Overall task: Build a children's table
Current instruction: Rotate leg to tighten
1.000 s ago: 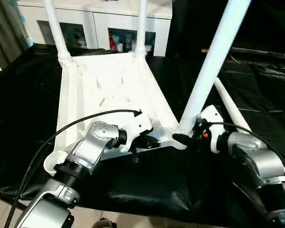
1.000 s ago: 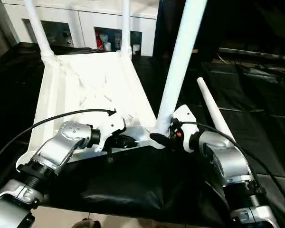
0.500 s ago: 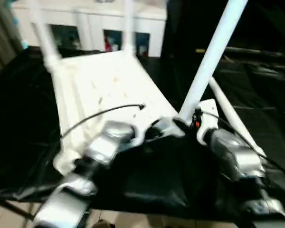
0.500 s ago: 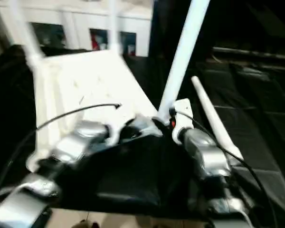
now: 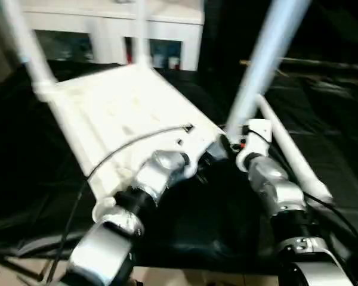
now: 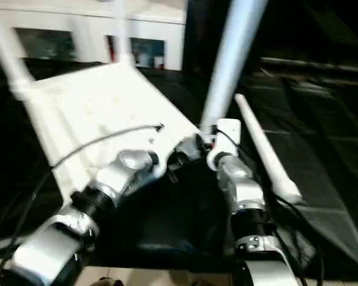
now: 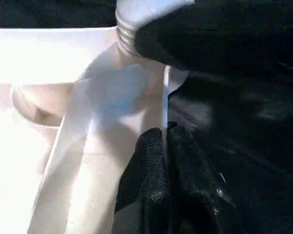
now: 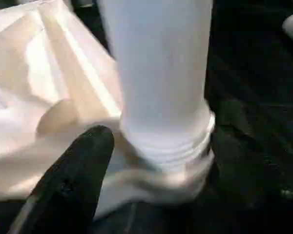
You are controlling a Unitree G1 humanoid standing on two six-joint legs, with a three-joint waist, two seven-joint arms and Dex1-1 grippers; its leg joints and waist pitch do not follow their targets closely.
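Straddling, fingers spread, with right gripper [image 8: 151, 161], the long white tubular plastic leg [image 8: 158, 78] rising upright between them; left gripper [image 7: 168, 161], fingers closed, pinching the tabletop's thin rim.

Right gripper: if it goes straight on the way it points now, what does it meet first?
Most likely the threaded base of the leg standing in the tabletop corner socket, directly ahead of the right gripper.

Near leg [image 5: 259, 65] top cut off; cabinet [image 5: 161, 33] blurred.
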